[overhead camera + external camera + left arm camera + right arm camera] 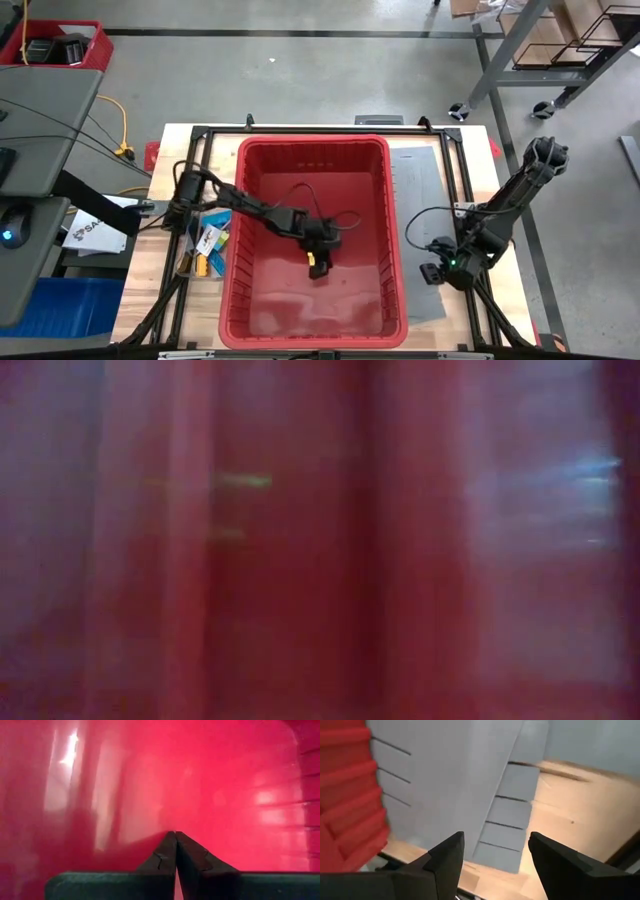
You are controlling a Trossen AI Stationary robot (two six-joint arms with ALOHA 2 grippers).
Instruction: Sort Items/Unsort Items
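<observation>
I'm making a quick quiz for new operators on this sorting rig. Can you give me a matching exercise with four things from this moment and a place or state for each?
Things:
1. left gripper
2. right gripper
3. red bin
4. small items

Places or states:
A. on the table left of the bin
B. fingers shut, inside the bin
C. middle of the table
D. fingers open, over the grey mat right of the bin

Pairs: 1-B, 2-D, 3-C, 4-A
</observation>
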